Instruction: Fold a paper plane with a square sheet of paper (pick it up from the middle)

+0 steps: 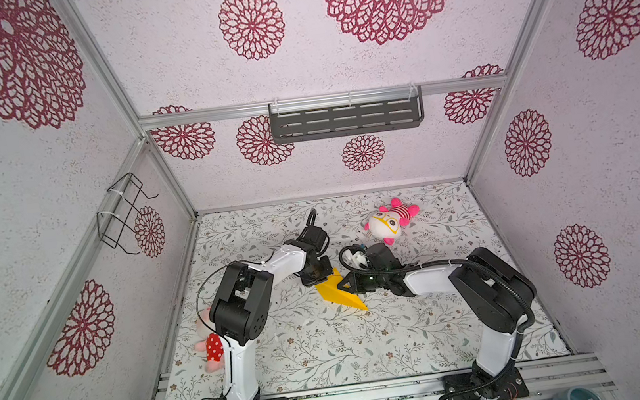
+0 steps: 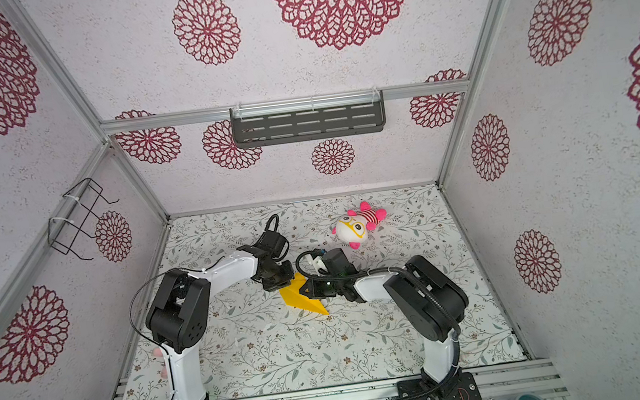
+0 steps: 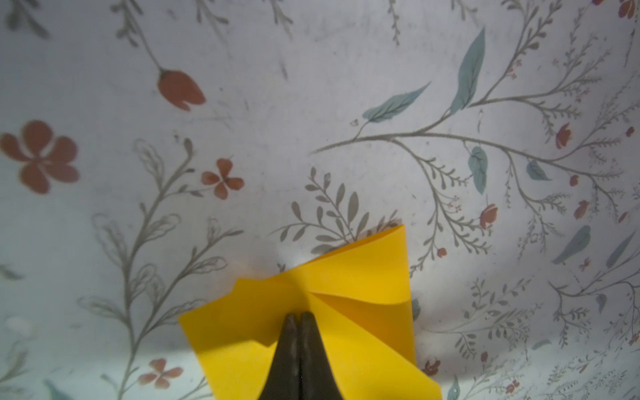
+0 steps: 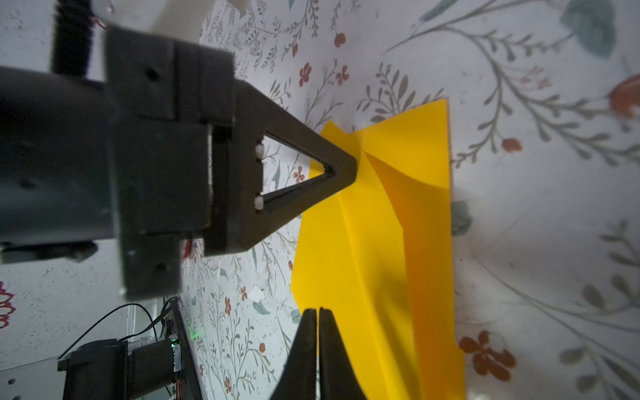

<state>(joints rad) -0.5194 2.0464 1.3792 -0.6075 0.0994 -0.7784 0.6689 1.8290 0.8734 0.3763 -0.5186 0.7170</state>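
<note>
**Item:** narrow, pointed, yellow-orange folded paper plane (image 1: 332,297) with a raised centre crease. It lies on the white leaf-and-flower printed table cover (image 1: 329,357), directly under both sets of fingertips. Its broad end is at the left fingers, and its sharp nose runs out past the right fingers.

**Left gripper** (image 3: 299,317): fingers clenched tight together. The tips are set on the broad end of the plane, just where the folds converge (whether a layer is nipped between them cannot be told).

**Right gripper** (image 4: 318,311): fingers pressed together. The tips are at the plane's long side edge, further toward the nose than the left fingers. No pinch on the paper can be made out. The two pairs of tips are near each other but not touching.

**Also present:** pink-and-white round-headed plush toy (image 1: 389,221), lying on the cover beyond the right fingers, well apart from the paper.
</note>
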